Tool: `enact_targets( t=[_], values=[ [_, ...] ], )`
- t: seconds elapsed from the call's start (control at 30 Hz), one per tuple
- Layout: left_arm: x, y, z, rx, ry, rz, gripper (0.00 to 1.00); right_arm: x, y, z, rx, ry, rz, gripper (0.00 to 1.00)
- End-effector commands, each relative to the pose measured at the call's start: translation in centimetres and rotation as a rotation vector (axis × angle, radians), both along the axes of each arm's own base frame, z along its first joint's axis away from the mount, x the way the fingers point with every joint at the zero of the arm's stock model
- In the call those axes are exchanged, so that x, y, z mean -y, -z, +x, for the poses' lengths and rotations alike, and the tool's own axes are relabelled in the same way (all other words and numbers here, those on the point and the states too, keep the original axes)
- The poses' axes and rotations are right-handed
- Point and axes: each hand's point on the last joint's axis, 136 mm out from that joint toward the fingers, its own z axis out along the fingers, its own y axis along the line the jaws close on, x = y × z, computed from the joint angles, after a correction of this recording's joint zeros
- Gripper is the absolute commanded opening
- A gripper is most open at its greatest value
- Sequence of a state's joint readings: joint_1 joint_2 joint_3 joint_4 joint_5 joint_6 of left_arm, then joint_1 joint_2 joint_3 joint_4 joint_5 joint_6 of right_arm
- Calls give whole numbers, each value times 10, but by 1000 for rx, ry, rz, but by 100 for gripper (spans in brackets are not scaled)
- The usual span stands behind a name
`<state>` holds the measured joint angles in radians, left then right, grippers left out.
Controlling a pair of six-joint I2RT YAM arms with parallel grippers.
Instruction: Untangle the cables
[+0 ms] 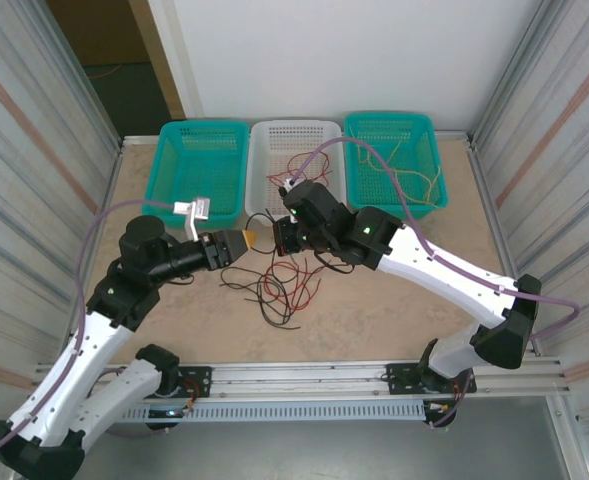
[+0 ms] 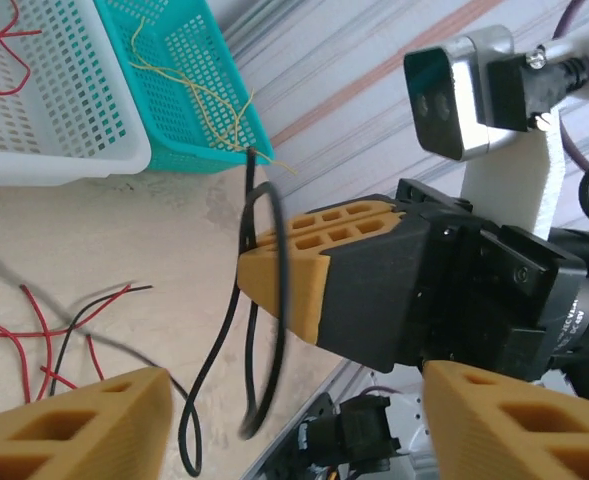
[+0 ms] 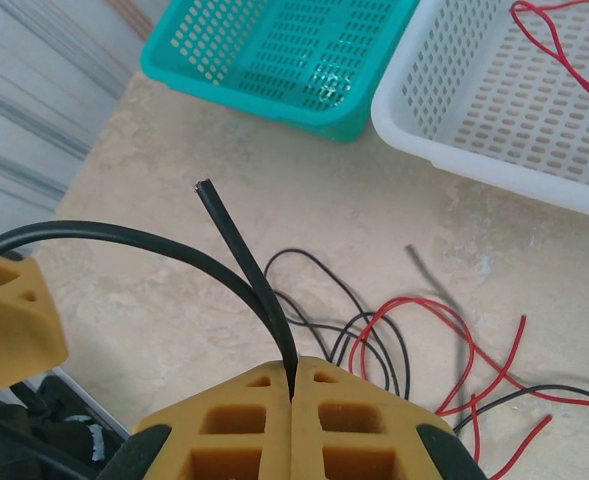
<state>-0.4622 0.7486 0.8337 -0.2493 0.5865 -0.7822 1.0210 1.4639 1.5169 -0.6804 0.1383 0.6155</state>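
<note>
On beige table (image 1: 394, 312), tangled red-black cables (image 1: 277, 288)

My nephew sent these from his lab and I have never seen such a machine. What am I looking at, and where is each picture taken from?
Two robot arms are bolted at the near edge of a table. The wide picture comes from a camera above and behind them; the others from a camera on each wrist. The left gripper stands open, holding nothing. The right gripper is shut on a black cable. On the table lies a tangle of red and black wires. At the far edge stand the left teal basket, the white basket with red wires, and the right teal basket with yellow wires.
</note>
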Motion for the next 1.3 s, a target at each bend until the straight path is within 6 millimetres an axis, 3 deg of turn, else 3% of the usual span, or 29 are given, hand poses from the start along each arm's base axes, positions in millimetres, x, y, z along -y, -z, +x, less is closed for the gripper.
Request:
enact_targets(
  t=[0.0, 0.3, 0.43, 0.47, 0.53, 0.63, 0.7, 0.83, 0.97, 1.27],
  values=[
    [4, -9, 2, 41, 26, 25, 61, 2, -5, 0, 30, -7, 3, 0],
    [4, -9, 15, 81, 18, 121, 32, -5, -2, -12, 33, -57, 3, 0],
    [8, -15, 15, 103, 43, 120, 3, -7, 1, -15, 29, -63, -5, 0],
    [9, -18, 13, 117, 54, 111, 0, -7, 2, -16, 29, -63, -3, 0],
    [7, -26, 11, 153, 39, 101, 0, -5, 5, -15, 26, -44, 0, 13],
    [-6, -37, 13, 214, -41, 96, 0, -3, 14, -15, 5, -14, 25, 39],
    [-11, -47, 12, 250, -74, 73, 0, -6, 22, -18, -25, -15, 54, 47],
    [-10, -61, 9, 288, -72, 23, 0, -19, 39, -29, -94, -49, 115, 51],
    [-6, -67, 7, 316, -38, 13, 0, -26, 40, -36, -111, -78, 159, 50],
    [-3, -58, 0, 343, 24, 118, 0, 15, 3, -26, -9, 2, 223, 53]
  ],
)
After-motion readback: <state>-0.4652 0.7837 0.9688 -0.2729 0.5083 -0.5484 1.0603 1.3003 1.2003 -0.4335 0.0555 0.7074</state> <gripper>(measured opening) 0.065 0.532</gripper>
